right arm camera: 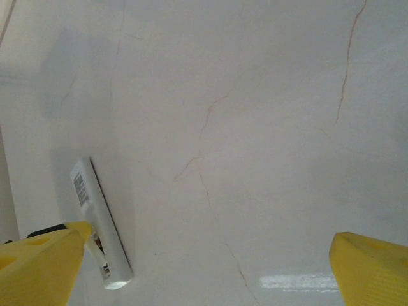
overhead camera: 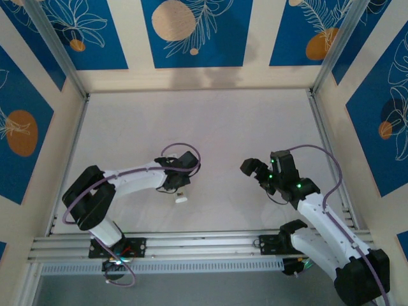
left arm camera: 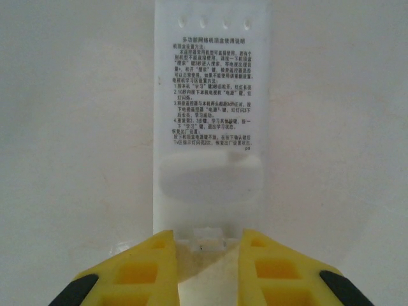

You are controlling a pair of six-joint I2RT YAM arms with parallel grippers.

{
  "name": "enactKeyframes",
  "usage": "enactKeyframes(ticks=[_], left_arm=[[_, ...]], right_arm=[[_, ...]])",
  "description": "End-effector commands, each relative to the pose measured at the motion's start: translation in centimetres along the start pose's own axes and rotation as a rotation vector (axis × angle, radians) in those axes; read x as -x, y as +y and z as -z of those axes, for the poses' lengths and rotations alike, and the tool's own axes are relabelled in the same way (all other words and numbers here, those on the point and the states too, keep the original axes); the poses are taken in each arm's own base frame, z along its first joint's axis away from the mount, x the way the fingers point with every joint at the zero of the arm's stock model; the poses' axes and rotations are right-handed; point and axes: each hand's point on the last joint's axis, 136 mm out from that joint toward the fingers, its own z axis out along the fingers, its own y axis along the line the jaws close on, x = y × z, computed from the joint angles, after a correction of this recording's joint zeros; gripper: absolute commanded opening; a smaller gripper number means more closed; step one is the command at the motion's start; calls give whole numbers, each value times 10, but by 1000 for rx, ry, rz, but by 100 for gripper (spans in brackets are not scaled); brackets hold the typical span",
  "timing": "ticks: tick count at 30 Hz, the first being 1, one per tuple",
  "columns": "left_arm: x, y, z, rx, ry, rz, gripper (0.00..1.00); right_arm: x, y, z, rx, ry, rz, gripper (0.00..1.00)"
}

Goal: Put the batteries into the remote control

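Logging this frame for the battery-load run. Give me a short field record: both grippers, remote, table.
left gripper: shut on the battery cover of the remote control
remote side in left wrist view: white back with printed text
right gripper: open, holding nothing
right gripper vs remote: apart, with the remote off to the left in the right wrist view
table: pale, faintly veined surface

White bench (overhead camera: 210, 127) with faint hairline veins (right arm camera: 201, 135); blue floral wall panels (overhead camera: 197, 32) with orange circles; aluminium rails (overhead camera: 204, 245) along near edge.
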Motion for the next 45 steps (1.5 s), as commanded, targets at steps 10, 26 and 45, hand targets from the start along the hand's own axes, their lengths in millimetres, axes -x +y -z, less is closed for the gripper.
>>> enactKeyframes(ticks=[10,26,45], left_arm=[[-27,4,0,38,84,-25,19],[-36,2,-1,33,122,-32,20],[-28,-1,7,26,142,-17,18]], right_arm=[[-7,-7,0,-2,23,-29,99],[-5,-4,2,8,19,-23,99],[-7,-7,0,0,24,-26,99]])
